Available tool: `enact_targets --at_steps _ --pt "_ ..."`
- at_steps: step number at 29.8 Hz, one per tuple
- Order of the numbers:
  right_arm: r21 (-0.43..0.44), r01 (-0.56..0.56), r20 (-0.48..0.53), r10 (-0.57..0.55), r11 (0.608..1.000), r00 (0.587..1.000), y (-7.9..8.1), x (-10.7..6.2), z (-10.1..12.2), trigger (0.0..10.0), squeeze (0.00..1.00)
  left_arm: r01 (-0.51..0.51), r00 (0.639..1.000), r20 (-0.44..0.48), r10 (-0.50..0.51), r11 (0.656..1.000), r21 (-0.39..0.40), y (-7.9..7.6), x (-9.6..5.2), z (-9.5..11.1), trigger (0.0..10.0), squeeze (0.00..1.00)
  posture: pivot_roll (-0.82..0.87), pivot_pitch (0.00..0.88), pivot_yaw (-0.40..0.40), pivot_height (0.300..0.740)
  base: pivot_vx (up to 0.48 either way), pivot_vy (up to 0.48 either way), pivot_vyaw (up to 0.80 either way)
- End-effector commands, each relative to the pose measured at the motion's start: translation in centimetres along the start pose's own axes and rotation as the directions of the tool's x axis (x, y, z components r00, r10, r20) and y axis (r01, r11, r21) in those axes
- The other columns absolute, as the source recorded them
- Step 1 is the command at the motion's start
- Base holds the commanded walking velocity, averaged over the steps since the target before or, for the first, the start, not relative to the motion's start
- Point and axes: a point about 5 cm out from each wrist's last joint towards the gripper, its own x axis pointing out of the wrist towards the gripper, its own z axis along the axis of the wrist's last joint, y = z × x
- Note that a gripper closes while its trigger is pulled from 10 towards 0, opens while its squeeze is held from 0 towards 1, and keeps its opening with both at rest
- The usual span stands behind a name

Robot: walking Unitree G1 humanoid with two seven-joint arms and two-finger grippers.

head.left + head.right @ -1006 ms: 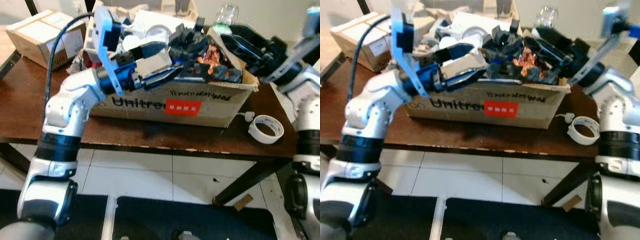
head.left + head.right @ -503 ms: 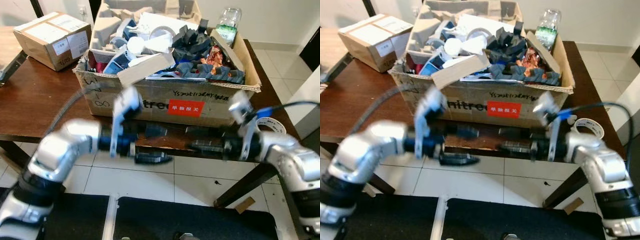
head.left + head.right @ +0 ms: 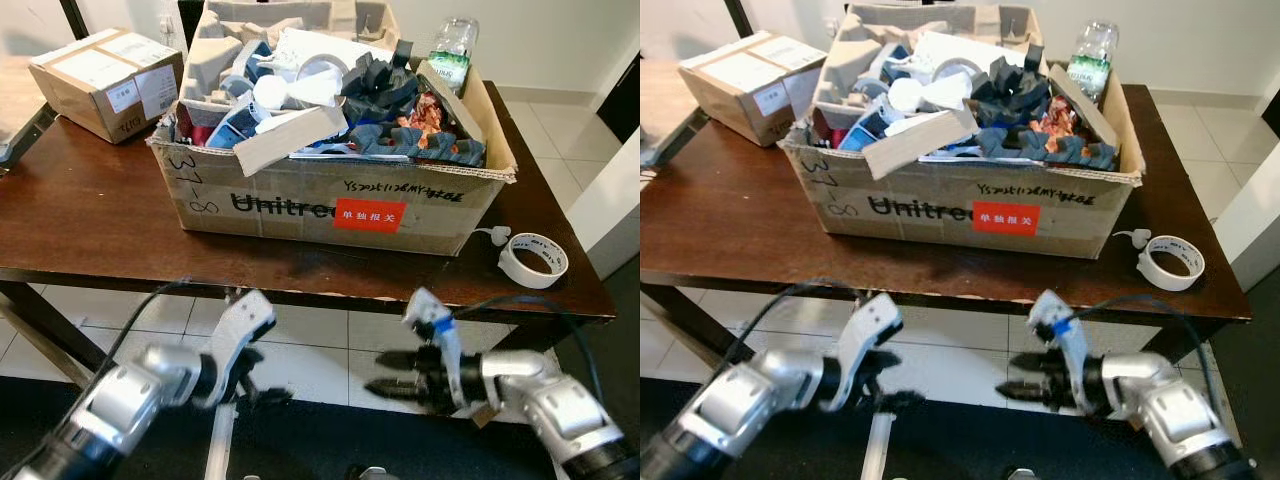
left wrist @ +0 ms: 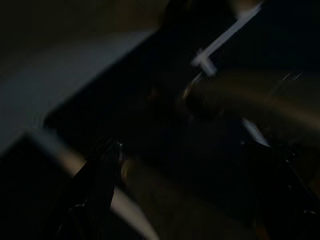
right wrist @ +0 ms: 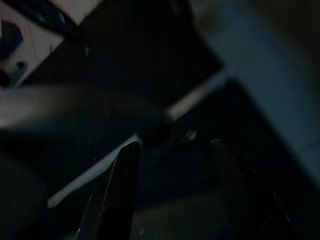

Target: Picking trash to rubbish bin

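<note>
Seeing both arms dropped from the box (image 3: 330, 190) — left gripper (image 3: 262, 392) unclear, right gripper (image 3: 385, 375) narrowly parted, empty — I've dumped nothing.

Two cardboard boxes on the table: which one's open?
The big box with the red sticker, heaped with trash. The small box at the table's far left corner is shut, with white labels on it.

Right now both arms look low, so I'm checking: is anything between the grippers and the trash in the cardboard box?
Yes. Both the left gripper and right gripper hang below the table edge, which lies between them and the trash-filled cardboard box.
</note>
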Motion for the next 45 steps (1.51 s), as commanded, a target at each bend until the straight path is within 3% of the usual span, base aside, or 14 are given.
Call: enact_targets --at_steps 1,3,6,11,12,14,16,19,25,28,33,36,40,45 --pt "0.027 0.021 -0.062 -0.019 0.999 0.998 0.2 0.8 -1.7 10.0 0.00 -0.034 0.998 -0.057 0.033 0.999 -0.027 -0.1 0.9 -1.6 10.0 0.00 0.06 0.145 0.017 0.740 0.000 0.000 0.00" --pt "0.068 0.075 -0.111 -0.067 0.995 0.991 0.0 1.6 -3.4 10.0 0.00 -0.109 0.990 -0.094 0.103 0.992 -0.061 0.4 1.7 -3.2 10.0 0.00 0.06 0.145 0.017 0.740 0.000 0.000 0.00" --pt "0.105 0.292 -0.161 -0.273 0.951 0.948 -1.3 2.8 -6.2 10.0 0.00 -0.279 0.951 -0.135 0.279 0.960 0.019 1.1 2.8 -5.7 10.0 0.00 0.06 0.141 0.021 0.740 0.000 0.000 0.00" --pt "0.172 0.480 -0.177 -0.452 0.860 0.874 -2.5 3.1 -7.9 10.0 0.00 -0.359 0.923 -0.144 0.357 0.933 0.011 1.4 3.1 -7.2 10.0 0.00 0.05 0.141 0.021 0.740 0.000 0.000 0.00" --pt "0.233 0.543 -0.179 -0.513 0.807 0.839 -2.9 3.1 -8.6 10.0 0.00 -0.403 0.908 -0.127 0.398 0.915 -0.013 1.7 3.2 -7.7 10.0 0.00 0.05 0.141 0.018 0.740 0.000 0.000 0.00" --pt "0.399 0.684 -0.238 -0.651 0.611 0.721 -3.1 2.9 -11.1 10.0 0.00 -0.525 0.851 -0.072 0.520 0.845 -0.100 2.7 3.6 -8.8 10.0 0.00 0.06 0.144 0.001 0.740 0.000 0.000 0.00" --pt "0.503 0.735 -0.310 -0.699 0.454 0.645 -1.9 3.4 -13.4 10.0 0.00 -0.596 0.793 -0.076 0.604 0.745 -0.298 3.4 3.7 -10.1 10.0 0.00 0.06 0.144 -0.001 0.740 0.000 0.000 0.00" --pt "0.537 0.716 -0.293 -0.698 0.445 0.654 -0.9 4.4 -14.0 10.0 0.00 -0.638 0.755 -0.106 0.647 0.687 -0.349 3.7 3.6 -11.0 10.0 0.00 0.06 0.130 -0.006 0.740 0.000 0.000 0.00" --pt "0.564 0.724 -0.340 -0.688 0.396 0.641 0.8 5.3 -15.4 10.0 0.00 -0.654 0.751 -0.195 0.631 0.668 -0.355 3.3 3.9 -12.8 10.0 0.00 0.06 0.119 0.000 0.740 0.000 0.000 0.00" --pt "0.536 0.754 -0.392 -0.679 0.380 0.621 1.7 5.7 -16.4 10.0 0.00 -0.706 0.708 -0.247 0.662 0.648 -0.286 3.4 3.8 -13.7 10.0 0.00 0.04 0.128 0.034 0.740 0.000 0.000 0.00" --pt "0.507 0.811 -0.405 -0.749 0.293 0.524 1.0 4.9 -16.6 10.0 0.00 -0.720 0.691 -0.173 0.702 0.643 -0.261 3.8 3.9 -12.9 10.0 0.00 0.06 0.112 0.034 0.740 0.000 0.000 0.00" --pt "0.511 0.811 -0.400 -0.756 0.285 0.518 0.9 4.7 -16.6 10.0 0.00 -0.714 0.696 -0.172 0.697 0.647 -0.267 3.9 4.0 -12.8 10.0 0.00 0.06 0.109 0.031 0.740 0.000 0.000 0.00" --pt "0.505 0.812 -0.402 -0.752 0.294 0.522 0.8 5.2 -16.2 10.0 0.00 -0.673 0.739 -0.183 0.648 0.703 -0.229 3.6 4.5 -12.7 10.0 0.00 0.06 0.114 0.056 0.740 0.000 0.000 0.00" --pt "0.504 0.800 -0.380 -0.748 0.326 0.544 0.8 5.7 -15.8 10.0 0.00 -0.714 0.700 -0.192 0.688 0.674 -0.190 4.0 4.3 -12.6 10.0 0.00 0.09 0.093 0.035 0.740 0.000 0.000 0.00"
